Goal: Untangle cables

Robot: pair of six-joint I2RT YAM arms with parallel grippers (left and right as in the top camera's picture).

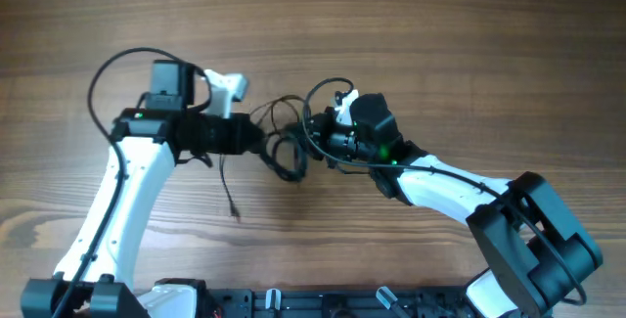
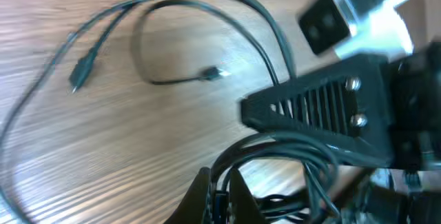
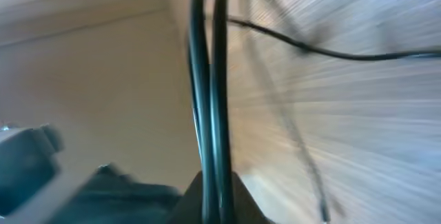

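Observation:
The cables (image 1: 286, 140) form a small tangle of thin black wires at the table's middle, between my two grippers. My left gripper (image 1: 266, 144) is shut on strands at the tangle's left side; in the left wrist view its fingers (image 2: 220, 195) pinch dark wires (image 2: 275, 148), and loose strands with tiny plug ends (image 2: 83, 72) lie on the wood. My right gripper (image 1: 315, 142) is shut on the tangle's right side; in the right wrist view its fingers (image 3: 215, 200) clamp two taut strands (image 3: 210, 79). One loose strand (image 1: 229, 193) trails toward the front.
The wooden table (image 1: 440, 44) spreads all around. Thicker black arm cables loop above the left arm (image 1: 108, 73) and near the right wrist (image 1: 323, 88). The right arm's base (image 1: 533, 240) stands at the front right.

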